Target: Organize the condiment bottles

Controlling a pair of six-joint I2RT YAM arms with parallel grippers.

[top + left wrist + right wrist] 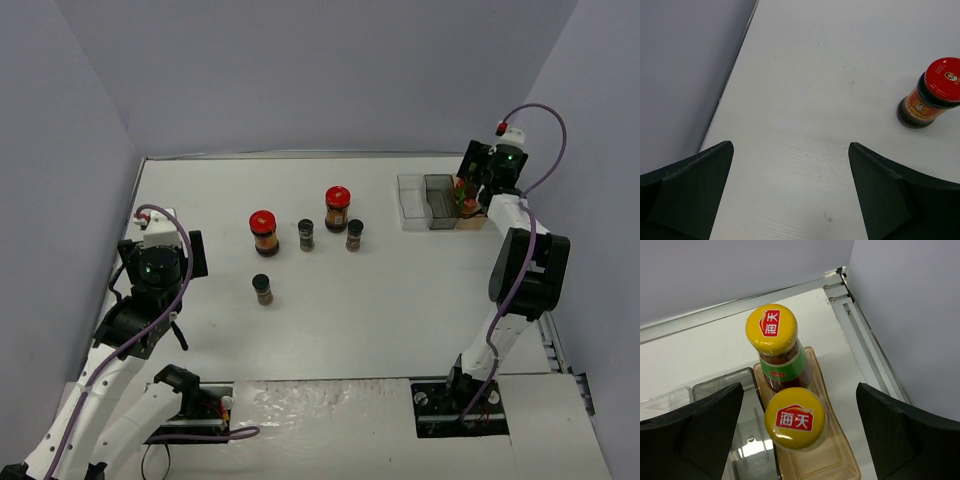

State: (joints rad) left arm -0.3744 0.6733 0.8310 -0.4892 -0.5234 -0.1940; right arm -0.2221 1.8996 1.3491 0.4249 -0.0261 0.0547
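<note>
With the right end effector [799, 385] spread open above the two yellow-capped bottles [771, 330] standing in the amber tray compartment [839, 442] and the left end effector [790, 144] open over the bench [805, 75] near a red-lidded jar [932, 92], an off-vertical retraction could catch a cap and topple both bottles.

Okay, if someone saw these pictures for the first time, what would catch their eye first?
Probably the two yellow-capped sauce bottles, standing upright in the amber compartment at the far right of the table, with the open right gripper hovering over them. Next would be the two red-lidded jars mid-table, mixed in with three small black-capped jars.
</note>
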